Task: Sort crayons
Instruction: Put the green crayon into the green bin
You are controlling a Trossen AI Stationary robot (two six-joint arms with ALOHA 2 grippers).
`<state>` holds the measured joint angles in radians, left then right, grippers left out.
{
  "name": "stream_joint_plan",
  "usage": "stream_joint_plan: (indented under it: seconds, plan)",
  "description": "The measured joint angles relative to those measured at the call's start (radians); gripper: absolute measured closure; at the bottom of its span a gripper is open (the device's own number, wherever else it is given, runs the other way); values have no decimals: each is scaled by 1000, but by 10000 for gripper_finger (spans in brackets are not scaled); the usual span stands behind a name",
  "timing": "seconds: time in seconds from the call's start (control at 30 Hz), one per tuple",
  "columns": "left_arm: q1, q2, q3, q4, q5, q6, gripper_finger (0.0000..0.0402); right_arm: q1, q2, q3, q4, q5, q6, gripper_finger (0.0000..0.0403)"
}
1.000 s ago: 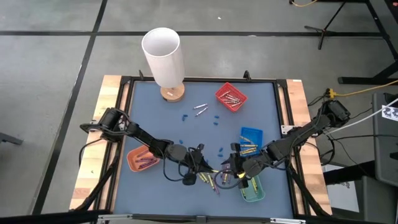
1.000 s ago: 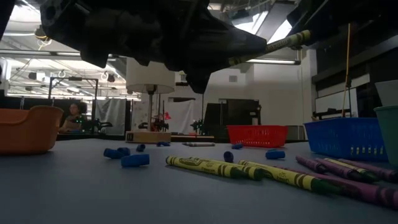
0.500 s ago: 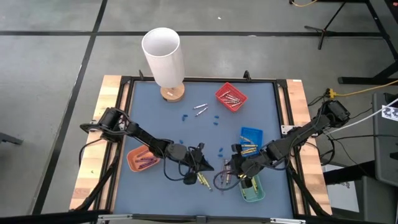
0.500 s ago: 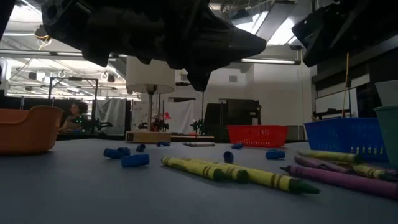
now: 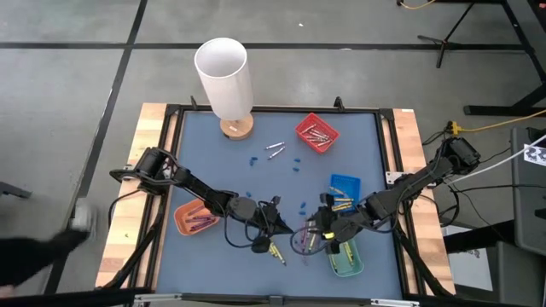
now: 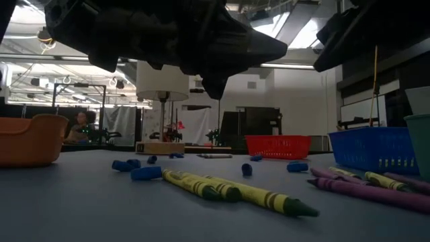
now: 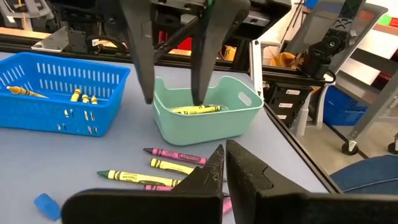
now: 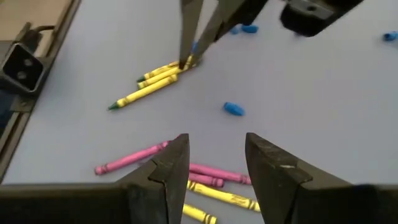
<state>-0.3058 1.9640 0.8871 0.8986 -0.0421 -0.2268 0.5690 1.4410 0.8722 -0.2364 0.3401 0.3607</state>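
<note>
Low over the blue worktop (image 5: 264,179), left pincer (image 8: 186,61) closed empty above short yellow wax crayons (image 8: 149,81), right pincer (image 8: 216,167) spread wide, empty, above pink crayons (image 8: 127,159).

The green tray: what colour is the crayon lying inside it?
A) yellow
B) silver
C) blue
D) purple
A: in the left wrist view a yellow crayon lies inside the green tray, just under the right tool's open fingers.
</note>
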Motion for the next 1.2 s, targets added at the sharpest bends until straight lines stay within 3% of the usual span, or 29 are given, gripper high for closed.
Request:
stream_joint_plan:
  seconds: [0.2,0.4,0.57,0.83,1.2]
  plan:
    - [0,0,0,0,0,0,392,-9,0,0,-1,-2,-32,246]
    - [0,-5,0,4,-1,0,356,-97,0,23,-47,-233,-136,246]
    - [0,-50,-1,-6,-1,1,324,-175,0,34,-120,-324,-331,246]
    - [0,-101,-1,-79,-1,77,320,-232,57,35,-156,-389,-615,246]
    - [-3,-101,-2,-129,-53,73,336,-231,211,34,-156,-401,-709,246]
